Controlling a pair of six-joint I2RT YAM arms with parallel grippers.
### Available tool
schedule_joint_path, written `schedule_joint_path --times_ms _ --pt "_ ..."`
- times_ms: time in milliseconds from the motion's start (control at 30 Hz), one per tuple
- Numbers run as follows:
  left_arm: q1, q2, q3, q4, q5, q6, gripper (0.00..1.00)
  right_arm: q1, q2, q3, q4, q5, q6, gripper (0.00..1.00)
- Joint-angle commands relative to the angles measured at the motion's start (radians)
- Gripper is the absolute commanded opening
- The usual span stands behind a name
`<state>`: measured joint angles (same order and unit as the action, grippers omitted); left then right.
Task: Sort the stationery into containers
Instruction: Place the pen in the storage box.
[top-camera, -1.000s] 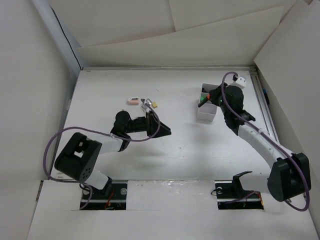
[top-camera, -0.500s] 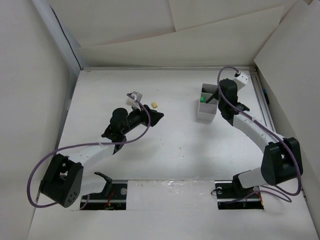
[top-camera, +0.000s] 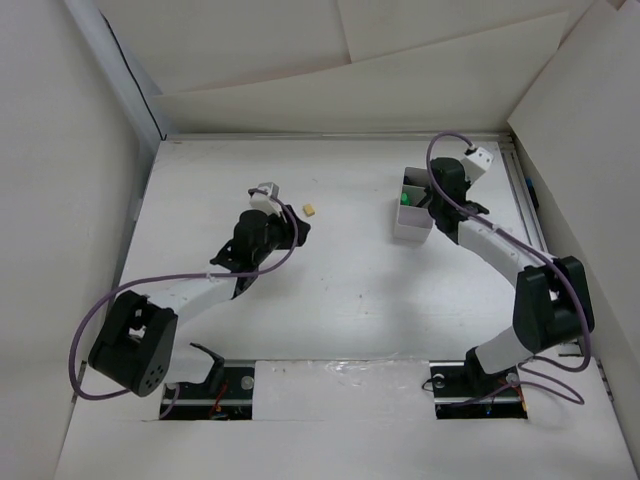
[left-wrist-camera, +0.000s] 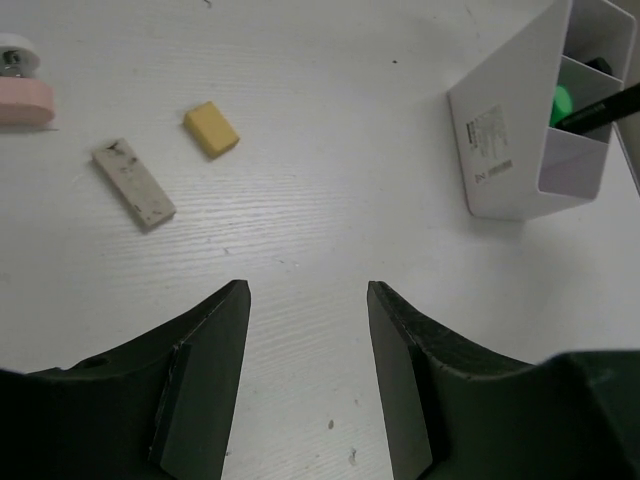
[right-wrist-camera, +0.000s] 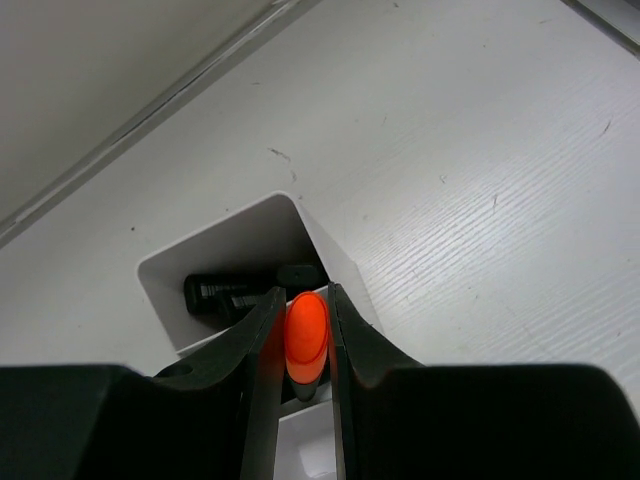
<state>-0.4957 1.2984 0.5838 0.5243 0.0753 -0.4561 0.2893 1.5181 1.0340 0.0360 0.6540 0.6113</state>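
Note:
My right gripper (right-wrist-camera: 304, 300) is shut on a black marker with an orange end (right-wrist-camera: 306, 335) and holds it upright over the white box (right-wrist-camera: 230, 250). Other black markers (right-wrist-camera: 225, 295) lie in the box's far compartment. In the top view this gripper (top-camera: 438, 196) hangs over the box (top-camera: 411, 225). My left gripper (left-wrist-camera: 308, 290) is open and empty above bare table. Ahead of it lie a yellow eraser (left-wrist-camera: 211, 129), a beige block (left-wrist-camera: 134, 183) and a pink eraser (left-wrist-camera: 22, 102). The box (left-wrist-camera: 510, 140) stands to the right with a green item (left-wrist-camera: 566, 100) inside.
The table is walled by white boards on every side but the near one. A metal rail (top-camera: 521, 200) runs along the right edge behind the box. In the top view only the yellow eraser (top-camera: 310, 209) shows beside my left gripper (top-camera: 296, 227); the left wrist hides the others.
My left arm has swung its gripper back and up towards the erasers. My right gripper has shifted a little left and further over the box, still holding the marker.

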Motion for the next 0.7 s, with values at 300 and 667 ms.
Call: schedule_joint_path --times_ms 300,667 --pt "-0.001 0.075 0.080 -0.052 -0.141 -0.038 0.47 0.083 0.022 0.046 0.019 0.075 0.027 0.34" --pt "0.026 0.087 0.105 -0.104 -0.175 -0.059 0.47 0.128 -0.139 -0.008 0.001 0.000 0.036 0.68"
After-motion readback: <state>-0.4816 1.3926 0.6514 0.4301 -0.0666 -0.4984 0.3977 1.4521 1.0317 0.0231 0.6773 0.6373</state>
